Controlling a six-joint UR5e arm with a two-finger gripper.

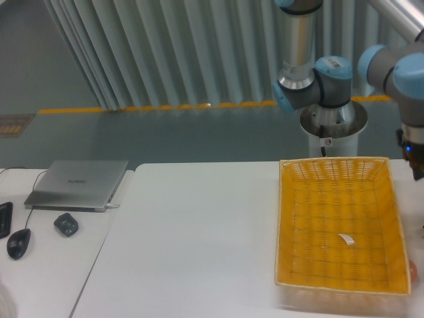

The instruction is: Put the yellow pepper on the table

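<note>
The yellow pepper is out of view. The white table (199,232) fills the lower middle of the view. The arm (397,73) reaches from its base (331,119) behind the table to the right edge of the frame. Only its wrist and a dark part (415,154) show there, over the table's far right. The fingers are cut off by the frame edge.
A large yellow woven basket (286,225) stands on the right of the table, with only a small white tag (346,239) in it. A small reddish thing (414,270) shows at the right edge. A laptop (79,184), a mouse (18,244) and a small dark object (65,224) lie on the left desk.
</note>
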